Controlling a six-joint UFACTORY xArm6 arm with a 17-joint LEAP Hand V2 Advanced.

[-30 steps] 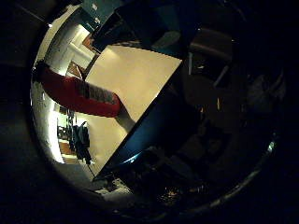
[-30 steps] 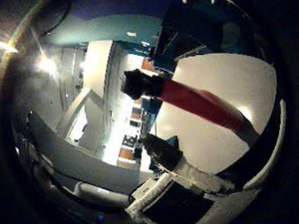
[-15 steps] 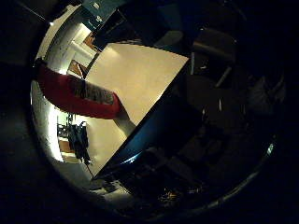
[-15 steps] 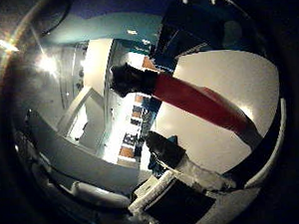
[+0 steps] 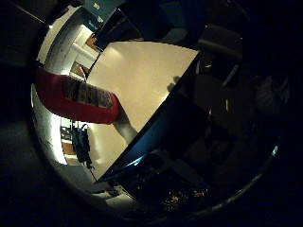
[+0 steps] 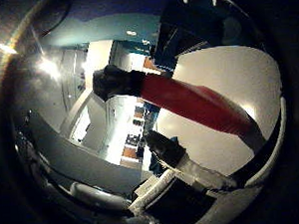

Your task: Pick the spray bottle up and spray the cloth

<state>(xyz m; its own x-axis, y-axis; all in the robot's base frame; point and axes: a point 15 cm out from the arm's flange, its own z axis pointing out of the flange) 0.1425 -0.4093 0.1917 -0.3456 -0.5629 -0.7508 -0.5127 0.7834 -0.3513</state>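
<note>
Red spray bottle point(image 6: 199, 102) with black trigger head point(image 6: 113, 82) seen close to the palm, standing on the pale counter point(image 5: 142, 75); hand point(image 6: 192, 167) with one finger extended beside the bottle, grip on it cannot be told; lit room beyond

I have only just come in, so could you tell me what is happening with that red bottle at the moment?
The robot's right hand is close to a red spray bottle with a black spray head, which fills much of both palm views, standing on a white table. One finger reaches in beside the bottle, but a firm grip cannot be confirmed from these views. No cloth is visible, so nothing shows that spraying has begun.
</note>
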